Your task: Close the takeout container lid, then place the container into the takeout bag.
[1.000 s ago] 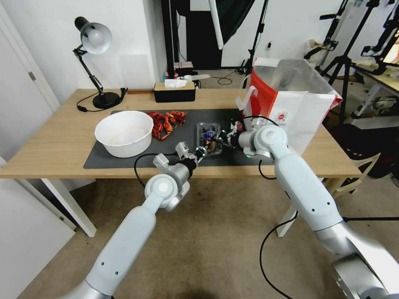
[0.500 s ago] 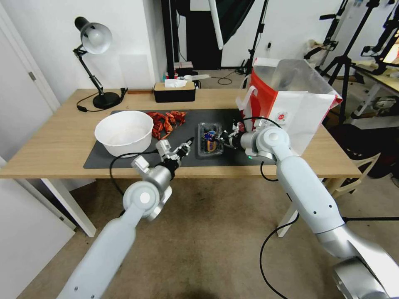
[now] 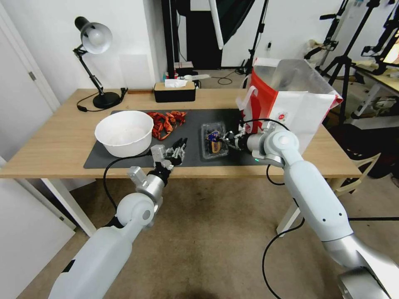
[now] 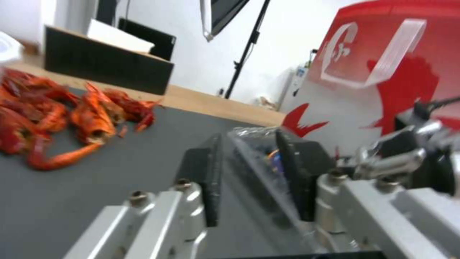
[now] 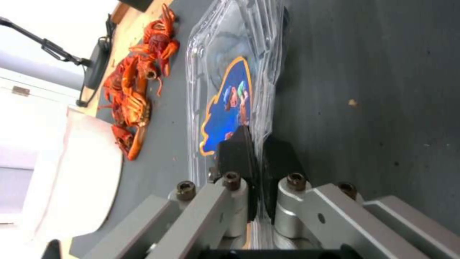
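The takeout container (image 3: 214,141) lies flat on the dark mat (image 3: 189,120), just left of the takeout bag (image 3: 299,110). It is a small clear clamshell (image 5: 230,72), and its lid (image 5: 225,108), with a blue label, is down over the base. My right gripper (image 3: 227,138) is shut on the container's right rim, its fingers (image 5: 237,154) pinching the clear plastic edge. My left gripper (image 3: 179,145) hangs open over the mat, left of the container and apart from it. In the left wrist view the container (image 4: 258,158) shows beyond the open left gripper (image 4: 247,144), with the bag (image 4: 383,72) behind.
A big white bowl (image 3: 124,133) stands at the mat's left end, with red crawfish (image 3: 166,119) heaped to its right. A black tissue box (image 3: 174,92) and a desk lamp (image 3: 97,62) stand at the table's back. The bag stands open at the right edge.
My left gripper has drawn back from the container, leftward and toward the table's front. The right gripper keeps its hold, and the container has slid slightly toward the bag.
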`<state>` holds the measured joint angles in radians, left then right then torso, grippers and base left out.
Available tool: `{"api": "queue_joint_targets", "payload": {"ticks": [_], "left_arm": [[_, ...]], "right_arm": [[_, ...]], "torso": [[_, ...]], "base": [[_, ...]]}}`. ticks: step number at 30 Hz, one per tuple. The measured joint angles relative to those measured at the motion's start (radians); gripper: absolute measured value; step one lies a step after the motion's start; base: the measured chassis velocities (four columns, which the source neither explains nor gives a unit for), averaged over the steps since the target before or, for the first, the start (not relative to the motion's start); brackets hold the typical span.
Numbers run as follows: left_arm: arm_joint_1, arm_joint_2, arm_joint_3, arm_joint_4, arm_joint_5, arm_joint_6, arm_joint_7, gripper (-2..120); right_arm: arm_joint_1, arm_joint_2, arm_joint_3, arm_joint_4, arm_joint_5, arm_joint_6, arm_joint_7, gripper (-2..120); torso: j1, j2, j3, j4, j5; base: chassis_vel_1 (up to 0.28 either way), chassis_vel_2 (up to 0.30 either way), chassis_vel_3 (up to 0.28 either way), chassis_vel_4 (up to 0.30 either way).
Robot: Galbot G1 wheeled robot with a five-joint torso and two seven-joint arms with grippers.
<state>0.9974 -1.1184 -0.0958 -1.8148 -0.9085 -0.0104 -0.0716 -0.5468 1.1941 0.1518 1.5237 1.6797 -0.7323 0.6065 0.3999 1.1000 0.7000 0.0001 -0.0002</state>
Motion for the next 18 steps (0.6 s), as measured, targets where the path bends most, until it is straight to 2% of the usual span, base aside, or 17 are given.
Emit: {"api": "queue_joint_targets", "payload": {"ticks": [2,3,5,6,7,9,10,11,13,15,18], "left_arm": [[0.022,0.011,-0.001,0.003,0.067,-0.030,0.005,45],[0.022,0.011,-0.001,0.003,0.067,-0.030,0.005,45],[0.051,0.019,-0.012,0.006,0.155,-0.056,0.002,55],[0.080,0.021,-0.024,0.006,0.222,-0.071,-0.012,60],[0.080,0.021,-0.024,0.006,0.222,-0.071,-0.012,60],[0.162,0.020,-0.051,-0.009,0.304,-0.093,-0.046,69],[0.188,0.015,-0.060,-0.009,0.316,-0.108,-0.055,74],[0.188,0.015,-0.060,-0.009,0.316,-0.108,-0.055,74],[0.232,0.001,-0.073,-0.010,0.335,-0.129,-0.070,84],[0.247,-0.006,-0.077,-0.012,0.346,-0.139,-0.077,87],[0.297,-0.026,-0.092,-0.018,0.401,-0.181,-0.107,99]], "right_arm": [[-0.010,-0.005,0.016,0.012,0.010,0.000,-0.001,0],[-0.010,-0.005,0.016,0.012,0.010,0.000,-0.001,0],[-0.014,-0.005,0.027,0.015,0.015,0.000,-0.012,0],[-0.014,-0.003,0.030,0.015,0.017,0.000,-0.024,0],[-0.014,-0.003,0.030,0.015,0.017,0.000,-0.024,0],[-0.014,-0.004,0.034,0.025,0.022,0.001,-0.050,0],[-0.014,-0.004,0.038,0.031,0.023,0.001,-0.062,0],[-0.014,-0.004,0.038,0.031,0.023,0.001,-0.062,0],[-0.014,-0.005,0.045,0.044,0.023,0.002,-0.083,0],[-0.014,-0.006,0.048,0.054,0.024,0.004,-0.092,0],[-0.016,-0.016,0.054,0.102,0.034,0.017,-0.110,0]], "torso": [[0.000,0.000,0.000,-0.0006,0.0001],[0.000,0.000,0.000,-0.0006,0.0001],[0.000,0.000,0.000,-0.0001,0.0001],[0.000,0.000,0.000,-0.0002,0.0001],[0.000,0.000,0.000,-0.0002,0.0001],[0.000,0.000,0.000,0.0000,0.0002],[0.000,0.000,0.000,0.0000,0.0002],[0.000,0.000,0.000,0.0000,0.0002],[0.000,0.000,0.000,0.0000,0.0001],[0.000,0.000,0.000,0.0000,0.0001],[0.000,0.000,0.000,-0.0003,0.0001]], "base": [[0.000,0.000,0.000,0.000],[0.000,0.000,0.000,0.000],[0.000,0.000,0.000,0.000],[0.000,0.000,0.000,0.000],[0.000,0.000,0.000,0.000],[0.000,0.000,0.000,0.000],[0.000,0.000,0.000,0.000],[0.000,0.000,0.000,0.000],[0.000,0.000,0.000,0.000],[0.000,0.000,0.000,0.000],[0.000,0.000,0.000,0.000]]}}
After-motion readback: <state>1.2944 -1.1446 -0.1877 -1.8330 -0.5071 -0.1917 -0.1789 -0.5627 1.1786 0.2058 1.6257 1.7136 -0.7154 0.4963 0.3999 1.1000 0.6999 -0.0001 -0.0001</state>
